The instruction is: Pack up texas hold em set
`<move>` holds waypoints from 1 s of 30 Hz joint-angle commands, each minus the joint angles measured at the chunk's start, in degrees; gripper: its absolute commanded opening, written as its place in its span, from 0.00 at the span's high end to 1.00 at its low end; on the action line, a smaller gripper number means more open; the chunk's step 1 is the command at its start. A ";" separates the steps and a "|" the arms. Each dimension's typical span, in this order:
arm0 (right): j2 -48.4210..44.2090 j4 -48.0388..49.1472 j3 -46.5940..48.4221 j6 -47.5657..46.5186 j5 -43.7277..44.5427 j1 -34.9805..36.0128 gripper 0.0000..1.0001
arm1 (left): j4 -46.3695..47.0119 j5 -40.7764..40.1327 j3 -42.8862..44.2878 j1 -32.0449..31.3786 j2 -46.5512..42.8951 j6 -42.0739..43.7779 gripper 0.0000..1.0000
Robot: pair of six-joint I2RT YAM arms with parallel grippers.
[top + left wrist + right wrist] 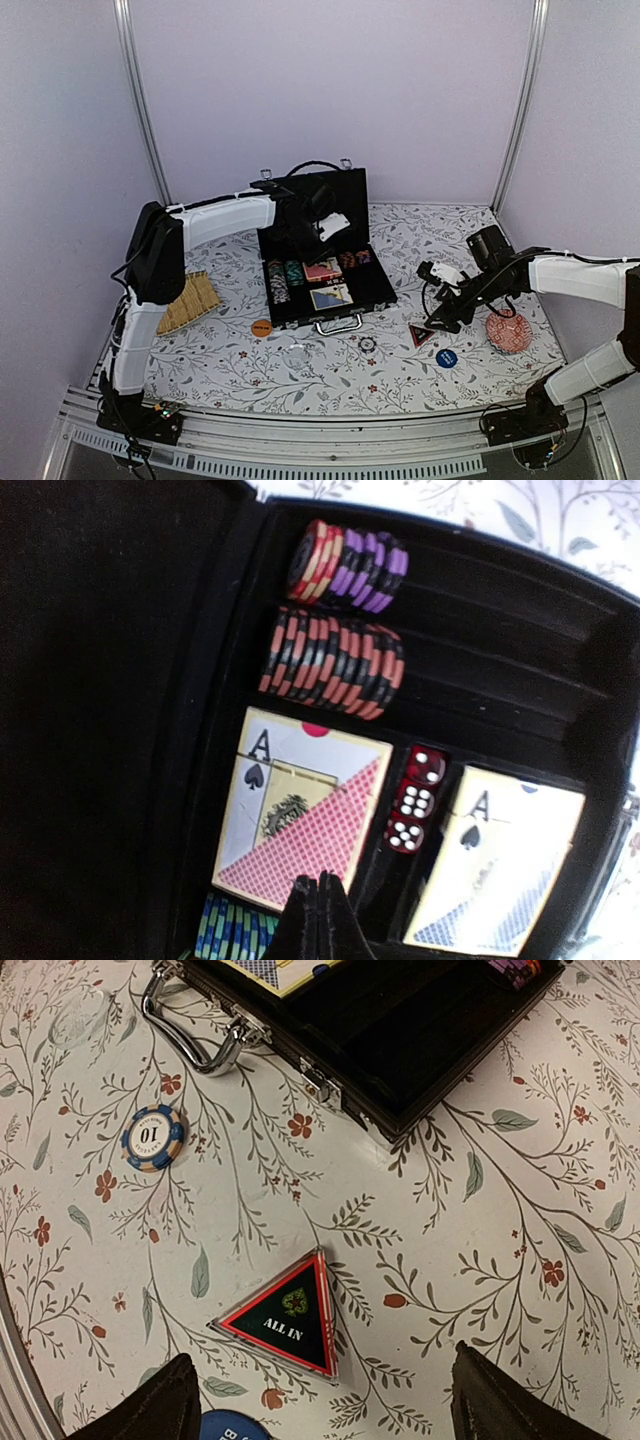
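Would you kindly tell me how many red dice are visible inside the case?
3 red dice, lined up in the slot between one card deck and the other: top, middle, bottom. Others may be hidden in the dark below.

"ALL IN" on tri. marker point(285, 1315), "10" on chip point(153, 1138), "A" on decks point(300, 815)

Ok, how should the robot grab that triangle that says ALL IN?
Probably from straight above, with the open right pincer that hangs over it. The triangle lies flat and thin on the table, so there is no top to pinch. Squeeze its rim instead: one finger on a straight edge, the other on the corner opposite, low against the table.
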 commanded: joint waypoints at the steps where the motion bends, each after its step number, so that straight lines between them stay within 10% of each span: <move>1: 0.18 -0.33 1.42 -0.13 -0.45 -0.26 0.13 | 0.67 -3.82 2.66 1.75 6.02 -2.26 1.00; 21: -0.19 -0.62 2.74 0.42 -1.21 -0.31 0.13 | 5.03 -6.06 0.08 -0.14 -3.13 -4.34 1.00; 30: -0.67 -6.53 10.89 -0.96 -0.53 -0.32 0.15 | 8.05 -6.33 -8.78 -5.49 -17.50 -8.89 0.54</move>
